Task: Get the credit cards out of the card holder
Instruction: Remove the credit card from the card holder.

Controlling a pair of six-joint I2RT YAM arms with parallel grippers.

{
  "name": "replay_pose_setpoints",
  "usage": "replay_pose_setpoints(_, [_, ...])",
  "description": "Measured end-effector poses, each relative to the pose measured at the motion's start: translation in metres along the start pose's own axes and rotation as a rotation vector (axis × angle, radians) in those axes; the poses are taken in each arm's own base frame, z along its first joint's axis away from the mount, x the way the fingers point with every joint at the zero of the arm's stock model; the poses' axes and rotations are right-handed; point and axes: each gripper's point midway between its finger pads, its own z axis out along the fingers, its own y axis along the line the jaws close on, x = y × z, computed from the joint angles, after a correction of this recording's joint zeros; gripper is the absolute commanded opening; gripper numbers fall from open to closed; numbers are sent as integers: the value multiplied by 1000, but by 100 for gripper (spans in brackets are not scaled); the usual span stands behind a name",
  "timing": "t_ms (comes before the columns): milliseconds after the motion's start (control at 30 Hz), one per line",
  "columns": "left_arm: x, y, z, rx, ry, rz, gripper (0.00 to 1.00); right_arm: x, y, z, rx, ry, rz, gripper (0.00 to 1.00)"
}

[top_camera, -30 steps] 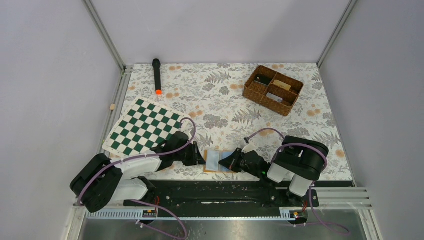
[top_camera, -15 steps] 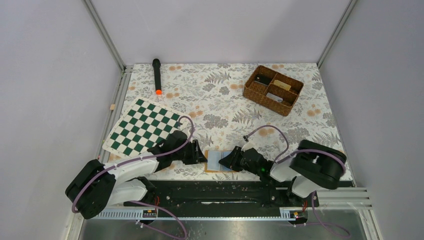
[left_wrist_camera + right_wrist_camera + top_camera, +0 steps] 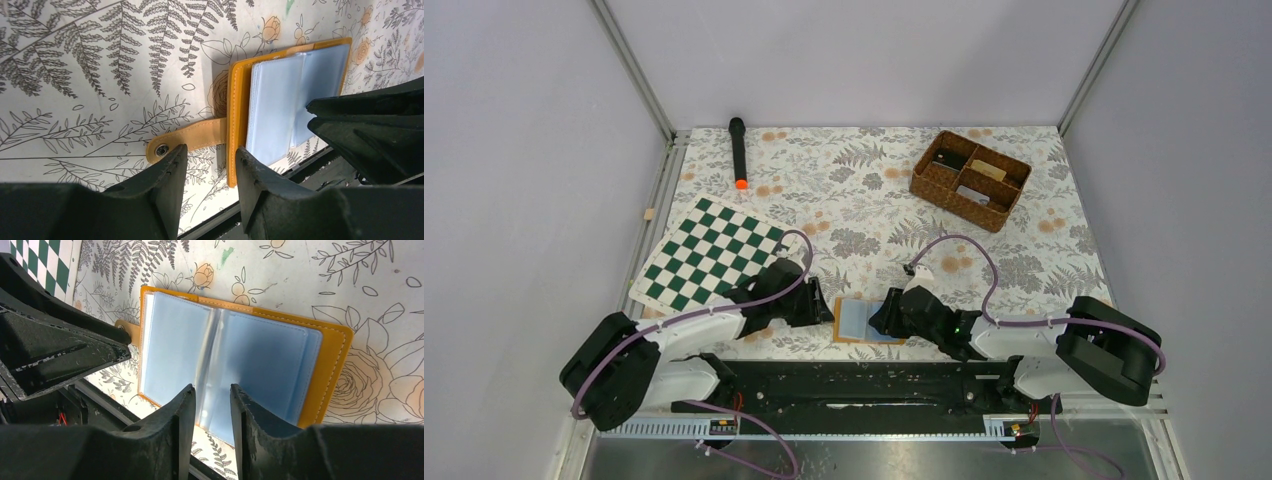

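Lower centre of your top view, the card holder (image 3: 857, 322) lies open (sleeves (image 3: 235, 355) too blurred to read); your left gripper (image 3: 210, 156) and right gripper (image 3: 212, 392) flank it, jaws narrowly parted, clasping nothing.

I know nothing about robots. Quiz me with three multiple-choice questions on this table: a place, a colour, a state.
1. Where on the table is the wicker basket? A near left; B far right; C centre.
2. The checkerboard squares are: A red and black; B blue and yellow; C green and white.
3. The card holder is: A lying open; B snapped shut; C standing upright.
B: it sits toward the far right corner. C: green and white show from above. A: its clear sleeves face up.
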Motion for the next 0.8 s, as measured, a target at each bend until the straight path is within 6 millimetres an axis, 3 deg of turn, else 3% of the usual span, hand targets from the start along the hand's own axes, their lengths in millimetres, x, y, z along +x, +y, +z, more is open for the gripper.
replay_pose_setpoints(467, [-10,19,-25,-105,-92,37,52,-3,-6,0,17,-20,-39,33])
replay_pose_setpoints(633, [-7,29,-17,-144,-69,36,53,-4,-9,-2,21,-32,-48,33])
replay_pose_setpoints(800, [-13,13,-6,-65,-74,40,50,-4,-11,-4,23,-35,-62,33])
